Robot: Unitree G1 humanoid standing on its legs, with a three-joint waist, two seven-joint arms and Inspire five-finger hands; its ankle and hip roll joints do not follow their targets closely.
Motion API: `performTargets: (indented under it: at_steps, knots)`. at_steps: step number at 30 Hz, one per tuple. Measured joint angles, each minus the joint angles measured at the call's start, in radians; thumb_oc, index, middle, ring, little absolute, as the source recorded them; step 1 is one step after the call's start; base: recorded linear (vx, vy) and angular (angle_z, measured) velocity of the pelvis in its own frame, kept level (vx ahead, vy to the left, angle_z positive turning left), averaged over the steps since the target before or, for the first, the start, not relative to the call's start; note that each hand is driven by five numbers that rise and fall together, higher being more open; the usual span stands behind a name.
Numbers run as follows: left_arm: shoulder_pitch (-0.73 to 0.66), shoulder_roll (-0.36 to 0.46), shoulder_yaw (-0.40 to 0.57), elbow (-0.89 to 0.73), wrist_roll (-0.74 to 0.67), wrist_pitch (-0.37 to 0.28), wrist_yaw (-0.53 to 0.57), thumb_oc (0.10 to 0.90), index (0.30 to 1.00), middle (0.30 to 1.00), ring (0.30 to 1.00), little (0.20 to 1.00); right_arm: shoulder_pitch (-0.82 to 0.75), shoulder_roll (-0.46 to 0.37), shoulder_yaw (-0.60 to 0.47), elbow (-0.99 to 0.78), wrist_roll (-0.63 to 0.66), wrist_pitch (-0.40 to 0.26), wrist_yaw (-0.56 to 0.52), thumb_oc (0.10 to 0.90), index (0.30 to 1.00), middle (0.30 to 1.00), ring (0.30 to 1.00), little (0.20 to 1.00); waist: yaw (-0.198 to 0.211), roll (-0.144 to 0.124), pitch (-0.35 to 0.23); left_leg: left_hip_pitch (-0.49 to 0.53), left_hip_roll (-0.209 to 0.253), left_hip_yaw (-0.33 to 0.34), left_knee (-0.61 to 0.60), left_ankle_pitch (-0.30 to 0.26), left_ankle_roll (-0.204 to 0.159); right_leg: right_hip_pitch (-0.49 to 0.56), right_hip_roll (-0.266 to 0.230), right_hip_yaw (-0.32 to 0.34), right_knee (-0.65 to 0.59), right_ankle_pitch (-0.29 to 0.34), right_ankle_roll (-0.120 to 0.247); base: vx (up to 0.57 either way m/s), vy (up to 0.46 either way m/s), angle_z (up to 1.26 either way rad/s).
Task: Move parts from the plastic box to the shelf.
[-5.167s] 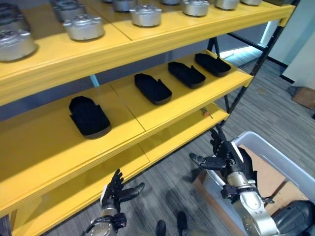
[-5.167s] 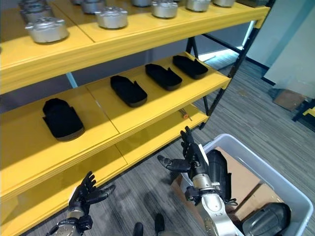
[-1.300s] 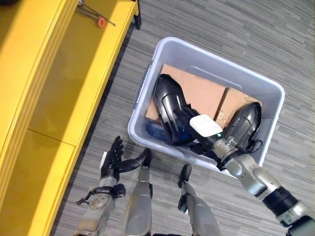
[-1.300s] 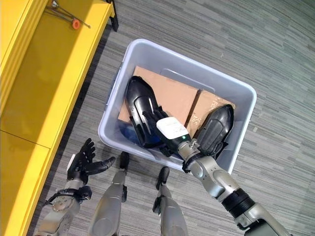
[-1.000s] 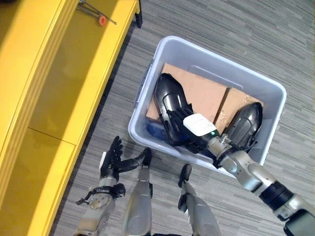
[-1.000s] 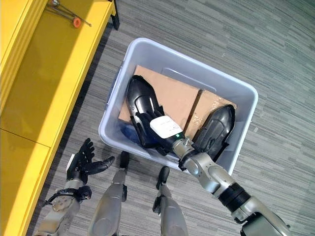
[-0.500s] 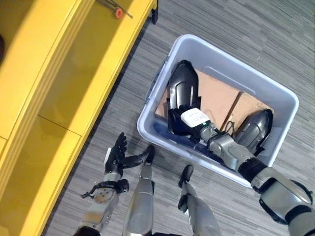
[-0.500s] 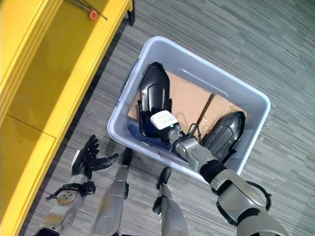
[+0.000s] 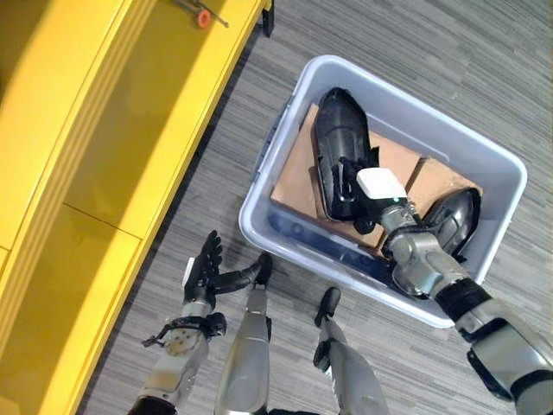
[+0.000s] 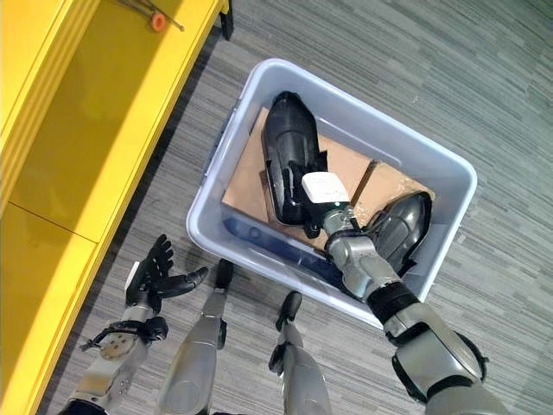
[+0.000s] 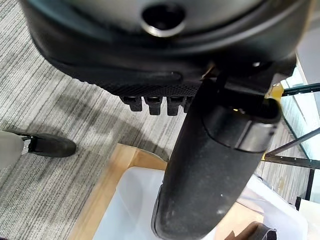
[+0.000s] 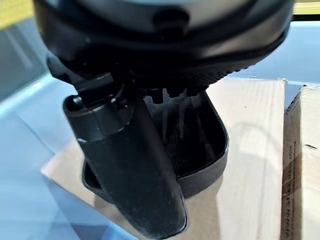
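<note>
Left eye view has the right hand reaching into the grey plastic box onto a black part lying on cardboard, finger grip indeterminable, while the left hand hangs spread open above the floor beside the yellow shelf.

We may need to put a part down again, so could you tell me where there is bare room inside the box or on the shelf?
The yellow shelf is bare along most of its length; a small tool lies at its far end. In the box, two black parts and the right hand crowd the cardboard. Small patches stay free by the left wall and far-right corner. Left hand hangs open over floor.
</note>
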Motion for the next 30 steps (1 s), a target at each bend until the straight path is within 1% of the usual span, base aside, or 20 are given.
performTargets:
  at_steps: [1, 3, 4, 5, 6, 8, 12, 25, 30]
  knots:
    - [0.004, 0.0, 0.006, 0.0, 0.0, 0.0, 0.002, 0.9, 1.0, 1.0, 1.0, 1.0, 0.036, -0.011, -0.032, -0.066, 0.004, -0.001, -0.002, 0.9, 1.0, 1.0, 1.0, 1.0, 0.0, 0.0, 0.0, 0.003, 0.001, 0.003, 0.0, 0.0, 0.0, 0.0, 0.0, 0.002, 0.002, 0.0, 0.0, 0.01, 0.004, -0.07]
    - [0.005, 0.0, 0.014, -0.005, 0.0, 0.0, 0.004, 0.9, 1.0, 1.0, 1.0, 1.0, 0.078, -0.014, -0.084, -0.126, 0.015, 0.001, -0.007, 0.9, 1.0, 1.0, 1.0, 1.0, -0.012, -0.001, 0.001, 0.008, 0.004, 0.012, 0.0, 0.0, 0.0, 0.001, 0.002, 0.007, 0.007, 0.0, 0.0, 0.02, 0.002, -0.06]
    - [0.011, -0.001, 0.017, -0.01, 0.0, 0.0, 0.005, 0.9, 1.0, 1.0, 1.0, 1.0, 0.144, -0.013, -0.143, -0.215, 0.024, -0.001, -0.01, 0.9, 1.0, 1.0, 1.0, 1.0, -0.016, -0.002, 0.001, 0.008, 0.005, 0.012, 0.0, 0.0, 0.0, 0.001, 0.002, 0.006, 0.009, -0.001, 0.0, 0.01, -0.008, -0.05]
    - [0.016, 0.0, 0.019, -0.01, 0.0, 0.002, 0.012, 0.9, 1.0, 1.0, 1.0, 1.0, 0.174, -0.014, -0.166, -0.271, 0.038, -0.001, -0.024, 0.9, 1.0, 1.0, 1.0, 1.0, -0.03, -0.002, 0.001, 0.011, 0.005, 0.013, 0.0, 0.0, 0.0, 0.001, 0.002, 0.009, 0.011, -0.001, -0.001, 0.01, -0.013, -0.08]
    - [0.015, -0.002, 0.019, -0.01, 0.0, 0.004, 0.019, 0.9, 1.0, 1.0, 1.0, 1.0, 0.188, -0.014, -0.176, -0.282, 0.038, -0.002, -0.031, 0.9, 1.0, 1.0, 1.0, 1.0, -0.03, -0.002, 0.001, 0.015, 0.006, 0.016, 0.0, 0.0, 0.0, 0.001, 0.003, 0.017, 0.013, -0.001, -0.001, 0.0, -0.013, -0.11]
    - [0.019, -0.003, 0.02, -0.016, 0.001, 0.006, 0.025, 0.9, 1.0, 1.0, 1.0, 1.0, 0.26, -0.013, -0.213, -0.361, 0.049, -0.004, -0.035, 0.9, 1.0, 1.0, 1.0, 1.0, -0.034, -0.003, 0.002, 0.016, 0.008, 0.015, 0.0, 0.0, 0.0, 0.0, 0.005, 0.018, 0.013, -0.001, -0.001, 0.0, -0.006, -0.04]
    - [0.027, -0.002, 0.023, -0.016, 0.002, 0.008, 0.025, 0.9, 1.0, 1.0, 1.0, 1.0, 0.277, -0.013, -0.212, -0.363, 0.057, -0.023, -0.036, 0.9, 1.0, 1.0, 1.0, 1.0, -0.049, -0.005, 0.003, 0.015, 0.008, 0.016, 0.0, 0.0, 0.0, 0.0, 0.004, 0.018, 0.013, -0.001, -0.001, 0.0, 0.0, 0.0]
    - [0.037, -0.002, 0.04, -0.016, 0.002, 0.011, 0.034, 0.9, 1.0, 1.0, 1.0, 1.0, 0.28, -0.012, -0.208, -0.364, 0.057, -0.042, -0.028, 0.9, 1.0, 1.0, 1.0, 1.0, -0.05, -0.006, 0.004, -0.001, 0.007, 0.016, -0.002, 0.0, 0.0, -0.017, 0.003, 0.018, 0.015, -0.002, -0.002, 0.0, 0.0, 0.0]
    - [0.037, -0.002, 0.04, -0.017, 0.002, 0.011, 0.038, 0.9, 1.0, 1.0, 1.0, 1.0, 0.269, -0.012, -0.18, -0.351, 0.056, -0.042, -0.024, 0.9, 1.0, 1.0, 1.0, 1.0, -0.05, -0.006, 0.004, -0.002, 0.007, 0.015, -0.002, 0.0, 0.0, -0.018, 0.004, 0.018, 0.015, -0.003, -0.002, 0.0, 0.0, 0.0]
